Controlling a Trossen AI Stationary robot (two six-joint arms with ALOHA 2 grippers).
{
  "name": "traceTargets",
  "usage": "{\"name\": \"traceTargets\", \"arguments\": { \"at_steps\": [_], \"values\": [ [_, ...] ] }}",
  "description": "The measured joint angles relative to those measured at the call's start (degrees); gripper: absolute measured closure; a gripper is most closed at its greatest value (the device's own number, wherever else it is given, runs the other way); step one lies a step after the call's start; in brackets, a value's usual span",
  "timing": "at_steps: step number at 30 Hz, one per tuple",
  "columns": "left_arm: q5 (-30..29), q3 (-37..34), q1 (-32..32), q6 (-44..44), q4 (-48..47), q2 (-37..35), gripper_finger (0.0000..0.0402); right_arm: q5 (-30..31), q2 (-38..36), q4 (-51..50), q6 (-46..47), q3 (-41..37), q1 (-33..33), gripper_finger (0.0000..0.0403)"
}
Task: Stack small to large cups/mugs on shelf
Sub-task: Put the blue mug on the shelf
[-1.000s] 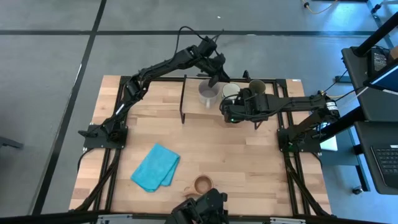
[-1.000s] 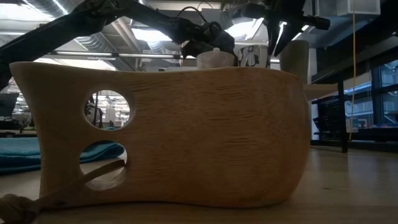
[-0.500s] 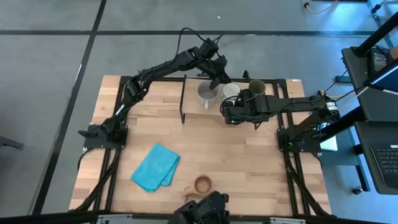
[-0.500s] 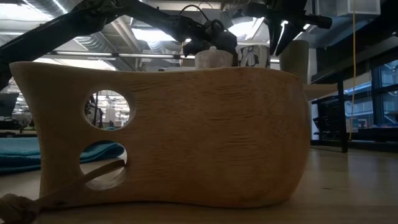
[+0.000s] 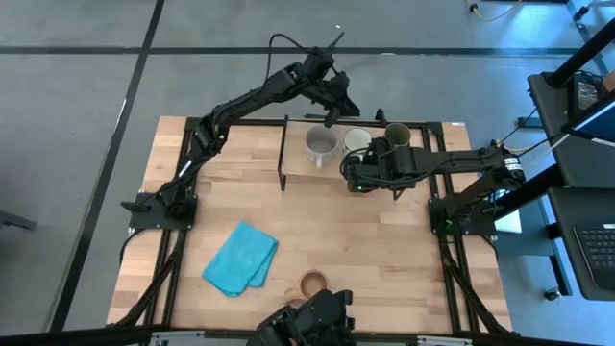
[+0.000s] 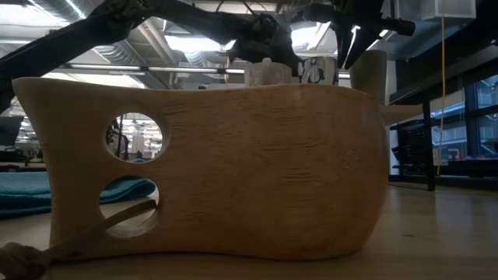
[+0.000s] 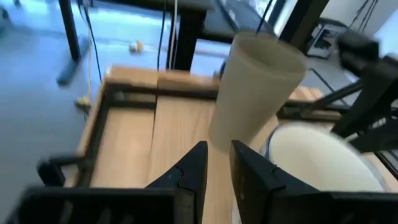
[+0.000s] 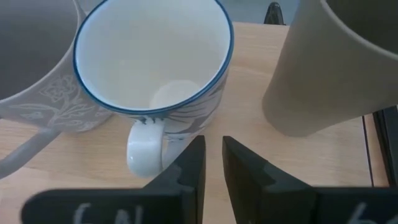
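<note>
the right gripper [image 8: 208, 163] is sitting just below centre in its wrist view, its two dark fingers [image 8: 186, 168] standing a narrow gap apart and pinching nothing, pointing at the bare shelf just right of the handle of the white mug [image 8: 152, 74]. the olive-green tumbler [image 8: 326, 62] is filling the upper right of that view and the grey mug [image 8: 37, 68] the upper left.

the left gripper [image 5: 333, 108] is hovering in the upper centre of the high view, above the back edge of the shelf [image 5: 288, 178], its fingers [image 7: 193, 174] also standing slightly apart with nothing between them.

in the high view the three vessels are standing in a row on the shelf, just above centre: grey mug [image 5: 320, 145], white mug [image 5: 356, 141], tumbler [image 5: 397, 135], from left to right.

the small wooden cup [image 5: 312, 284] is standing apart at the bottom centre of the table [image 5: 384, 250], filling the low view, with the blue cloth [image 5: 240, 258] to its left.
</note>
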Motion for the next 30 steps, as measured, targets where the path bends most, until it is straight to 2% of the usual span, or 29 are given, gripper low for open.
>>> {"name": "traceTargets", "arguments": {
  "at_steps": [4,9,12,16,19,27,30],
  "values": [
    [-3.3,-0.3,0.0,1.0,-1.7,-1.6,0.0337,0.0,0.0,-0.2,0.0,0.0,0.4,0.0347],
    [-7.9,-0.4,0.5,5.2,-11.1,-2.1,0.0337,0.1,0.0,-0.4,0.1,0.0,2.3,0.0347],
    [-8.7,-0.4,0.7,6.1,-15.9,-2.7,0.0337,0.7,0.0,-0.4,0.1,0.0,3.5,0.0347],
    [-9.9,-0.4,-0.2,7.9,-16.4,-5.1,0.0338,0.8,0.0,-1.2,0.1,0.0,4.6,0.0347],
    [-12.7,-0.4,-1.6,8.0,-15.4,-7.8,0.0342,0.9,0.0,-2.4,0.1,0.0,5.3,0.0347],
    [-18.4,-0.4,-5.9,7.9,-20.5,-20.1,0.0346,0.9,0.0,-2.2,0.1,0.0,9.0,0.0347],
    [-18.6,-0.4,-7.7,4.3,-23.2,-24.3,0.0346,0.7,0.0,-1.4,0.1,0.0,10.7,0.0347]
  ]
}}
